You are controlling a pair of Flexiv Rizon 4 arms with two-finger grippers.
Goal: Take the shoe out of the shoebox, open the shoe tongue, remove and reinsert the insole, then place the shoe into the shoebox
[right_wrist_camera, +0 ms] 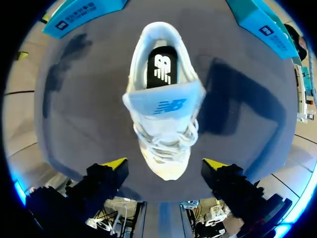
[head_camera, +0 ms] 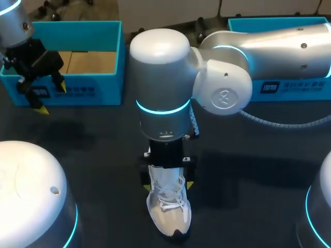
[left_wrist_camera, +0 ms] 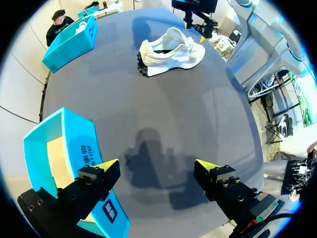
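Standing upright on the counter [head_camera: 248,170], out of the shoebox [head_camera: 95,90]: white shoe [head_camera: 168,209] — right fingers [right_wrist_camera: 115,163] apart, poised above it; left fingers [left_wrist_camera: 106,166] apart too, near the shoebox's front wall.

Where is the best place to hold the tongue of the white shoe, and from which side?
Grip the tongue at its free upper edge, from above. The shoe stands on its sole and the tongue rises across the opening, so the open right end effector above could probably pinch that edge.
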